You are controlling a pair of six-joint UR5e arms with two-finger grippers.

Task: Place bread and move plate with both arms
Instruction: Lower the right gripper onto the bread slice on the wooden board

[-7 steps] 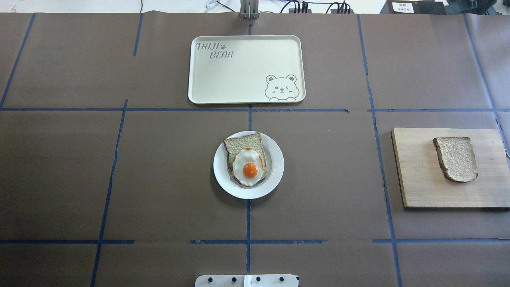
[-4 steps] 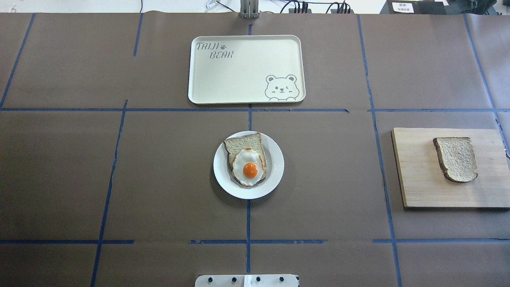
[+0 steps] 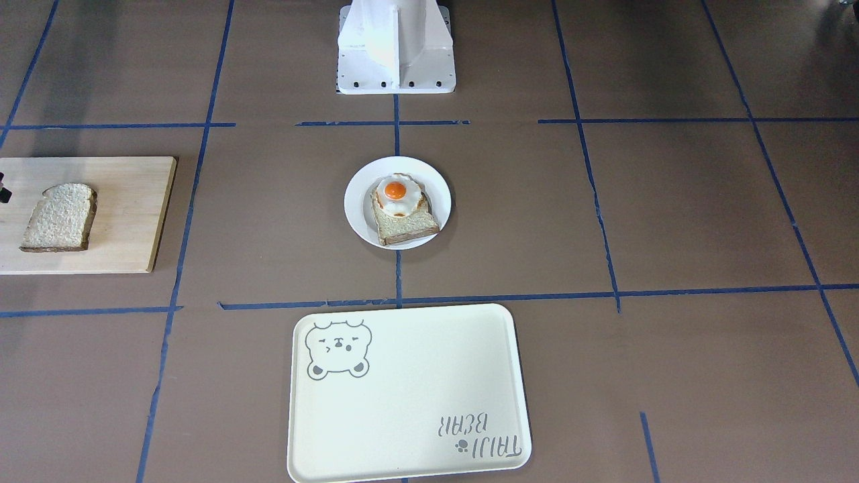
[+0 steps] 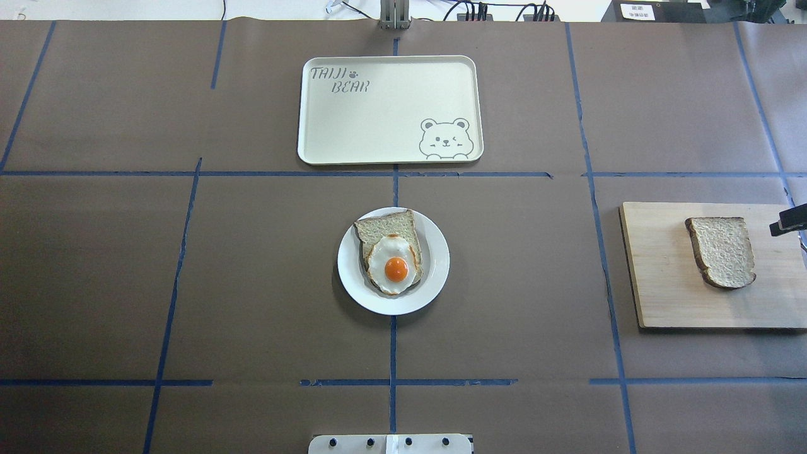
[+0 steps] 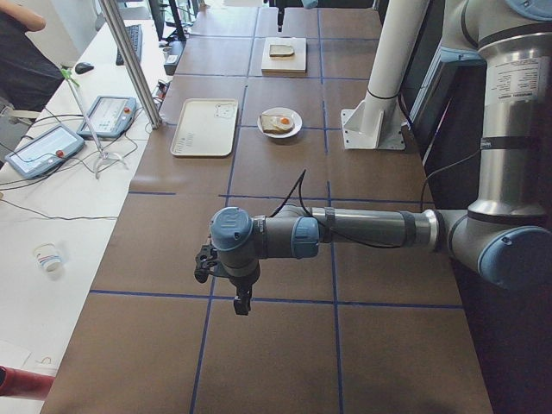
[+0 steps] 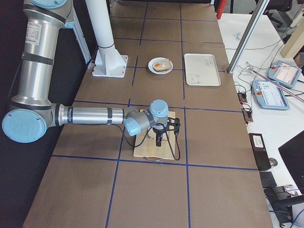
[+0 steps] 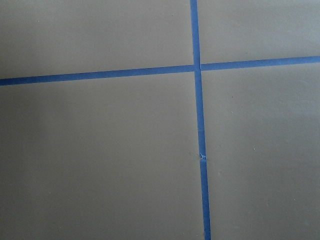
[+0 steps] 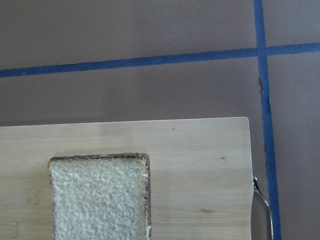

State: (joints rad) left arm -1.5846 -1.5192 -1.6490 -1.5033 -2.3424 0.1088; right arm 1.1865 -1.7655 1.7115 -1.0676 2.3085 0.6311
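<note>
The plain bread (image 4: 722,251) lies on a wooden cutting board (image 4: 659,277) at the table's right end. It also shows in the front view (image 3: 60,217) and the right wrist view (image 8: 100,197). The white plate (image 4: 350,277) sits mid-table and bears a slice with a fried egg (image 4: 395,268). A black part of my right gripper (image 4: 788,222) pokes in over the board's right edge, just right of the bread. I cannot tell if it is open. My left gripper (image 5: 242,304) hangs over bare table far to the left; I cannot tell its state.
A cream tray with a bear drawing (image 4: 378,126) lies beyond the plate at the far side. The robot base (image 3: 396,47) stands at the near side. The board has a metal loop (image 8: 263,200) on its right edge. Blue tape lines cross the brown table.
A black part of my right gripper has come into the overhead view at the right edge, over the board. Bread, plate and tray have not moved.
</note>
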